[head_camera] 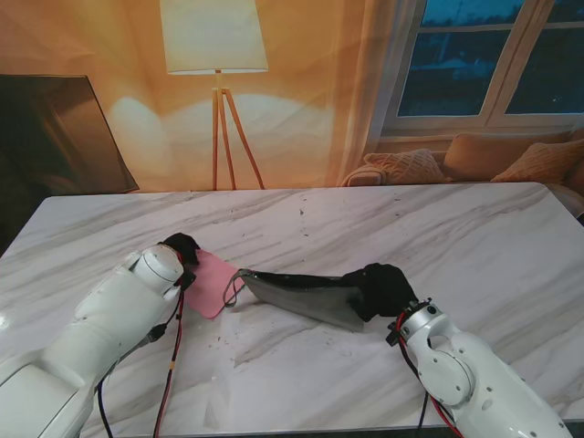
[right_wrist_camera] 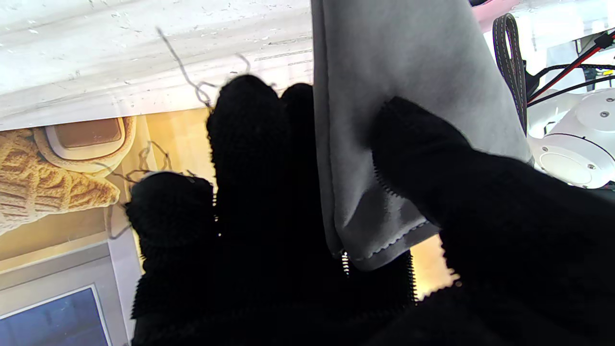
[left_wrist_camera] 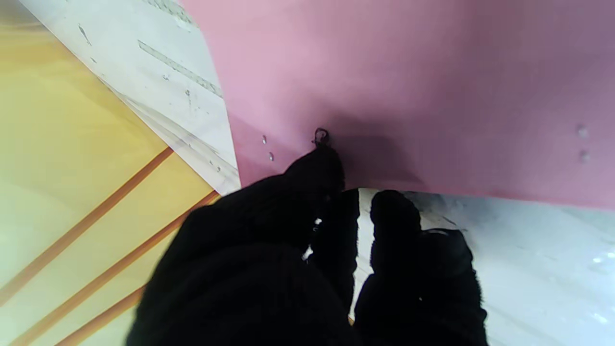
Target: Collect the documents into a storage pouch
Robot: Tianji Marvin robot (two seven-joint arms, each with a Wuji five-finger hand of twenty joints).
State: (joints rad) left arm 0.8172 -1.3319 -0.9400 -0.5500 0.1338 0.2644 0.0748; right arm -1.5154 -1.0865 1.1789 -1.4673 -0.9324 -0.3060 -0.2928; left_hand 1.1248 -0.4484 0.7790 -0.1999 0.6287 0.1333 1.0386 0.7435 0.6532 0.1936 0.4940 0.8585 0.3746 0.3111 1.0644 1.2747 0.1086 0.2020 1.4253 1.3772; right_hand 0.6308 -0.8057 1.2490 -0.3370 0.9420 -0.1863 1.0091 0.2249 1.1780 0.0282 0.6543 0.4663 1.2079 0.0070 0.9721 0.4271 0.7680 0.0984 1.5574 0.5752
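**Inventory: pouch held up, pink document at its mouth**

1. Marble table (head_camera: pixel 474 237) — the work surface. Both arms come in from your near edge, and the task items sit left of centre, near you.

2. Storage pouch (head_camera: pixel 306 294) — grey, soft, long and flat. You have it by its right end and it stretches leftward toward the pink sheet, apparently lifted a little off the marble. The hold looks meant to keep the left end facing the document; whether that end is open, the pictures do not show. A dark strap (right_wrist_camera: pixel 509 53) loops off its far-left end.

3. Pink document (head_camera: pixel 213 281) — a stiff sheet just left of the pouch, its right corner near the strap. It lies tilted, with its left edge raised at your left hand, probably so it can slide rightward into the pouch.

4. Right hand (head_camera: pixel 383 290) — gloved, closed on the pouch; the wrist view shows the thumb pressing the grey cloth against the fingers (right_wrist_camera: pixel 250 144), beside the zipper end.

5. Left hand (head_camera: pixel 181 250) — gloved, fingers part open at the document's edge.

Next — judged only: feeding the sheet in asks for a steady pouch end.
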